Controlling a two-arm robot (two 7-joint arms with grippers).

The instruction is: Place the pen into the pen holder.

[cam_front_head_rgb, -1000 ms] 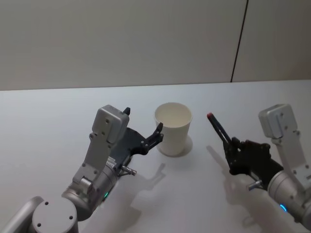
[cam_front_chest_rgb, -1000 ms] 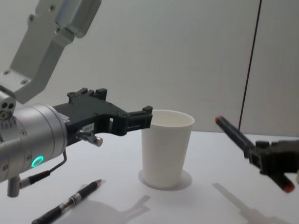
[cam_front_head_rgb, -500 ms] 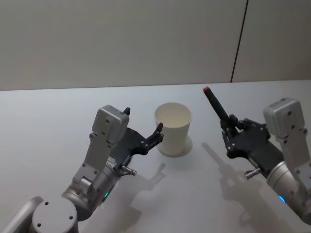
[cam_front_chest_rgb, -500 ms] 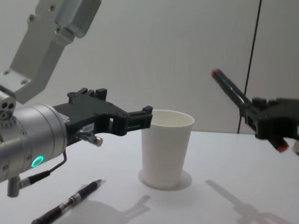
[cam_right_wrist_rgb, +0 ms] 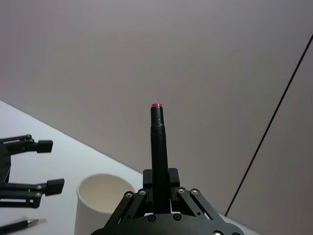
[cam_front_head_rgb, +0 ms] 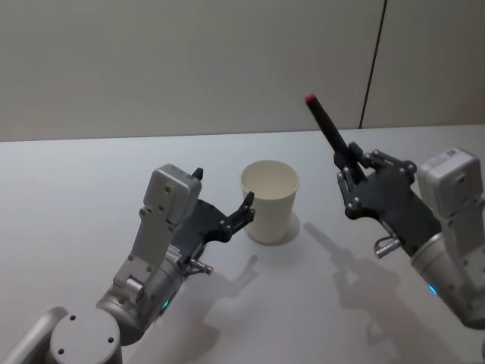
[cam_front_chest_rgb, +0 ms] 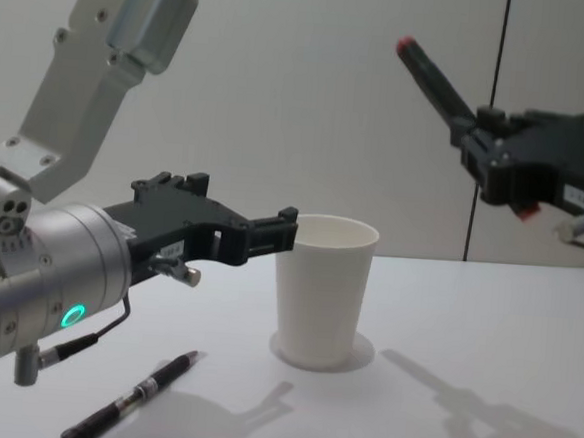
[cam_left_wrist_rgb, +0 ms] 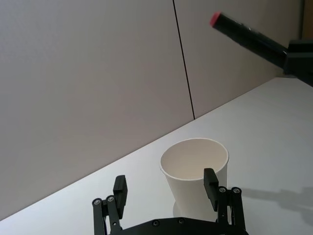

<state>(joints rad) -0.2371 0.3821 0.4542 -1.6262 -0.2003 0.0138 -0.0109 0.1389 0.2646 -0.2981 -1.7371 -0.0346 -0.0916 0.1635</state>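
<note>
The pen holder is a plain white paper cup (cam_front_head_rgb: 270, 201) (cam_front_chest_rgb: 322, 293) (cam_left_wrist_rgb: 194, 166) (cam_right_wrist_rgb: 99, 205) standing upright mid-table. My right gripper (cam_front_head_rgb: 350, 176) (cam_front_chest_rgb: 485, 152) (cam_right_wrist_rgb: 160, 182) is shut on a black pen (cam_front_head_rgb: 327, 129) (cam_front_chest_rgb: 437, 81) (cam_right_wrist_rgb: 157, 142) (cam_left_wrist_rgb: 247, 35) with a red tip. It holds the pen in the air, right of the cup and above its rim, with the tip slanting up toward the cup's side. My left gripper (cam_front_head_rgb: 225, 189) (cam_front_chest_rgb: 244, 214) (cam_left_wrist_rgb: 165, 180) is open, holds nothing, and sits level just left of the cup.
A second black pen (cam_front_chest_rgb: 136, 397) (cam_right_wrist_rgb: 17, 225) lies flat on the white table (cam_front_head_rgb: 68, 197) under my left arm. A grey wall with a dark vertical seam (cam_front_head_rgb: 373, 61) stands behind the table.
My right gripper has risen with the pen from near table height to above the cup's rim. The left arm and the cup have not moved.
</note>
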